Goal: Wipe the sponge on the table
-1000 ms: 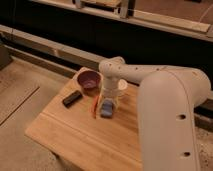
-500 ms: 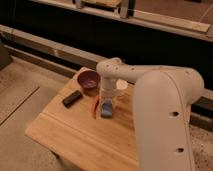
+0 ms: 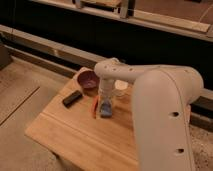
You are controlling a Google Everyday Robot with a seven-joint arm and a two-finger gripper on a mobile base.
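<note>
**Blue-grey soft rectangular sponge (image 3: 106, 111) clamped in my two-finger gripper (image 3: 106, 104) on the light brown wooden plank table (image 3: 75, 135)**

My gripper points straight down near the middle of the table, toward its far half. Its fingers are drawn together on the sponge. The sponge lies flat on the wood directly under my fingertips, and its lower part shows below them.

Just to the left of the sponge, as the camera sees it, lies a thin orange-red stick (image 3: 94, 107). It runs roughly parallel to the sponge's long side; I cannot tell whether the two touch. Further left, well apart from the sponge, a black rectangular block (image 3: 72, 98) lies at a slant on the planks. Behind the block and the stick, near the table's far edge, stands a small round dark purple bowl (image 3: 87, 79).

My bulky white arm (image 3: 160, 110) fills the right side of the view and hides that part of the table. It bends over the far edge and down to the wrist above the sponge.
</note>
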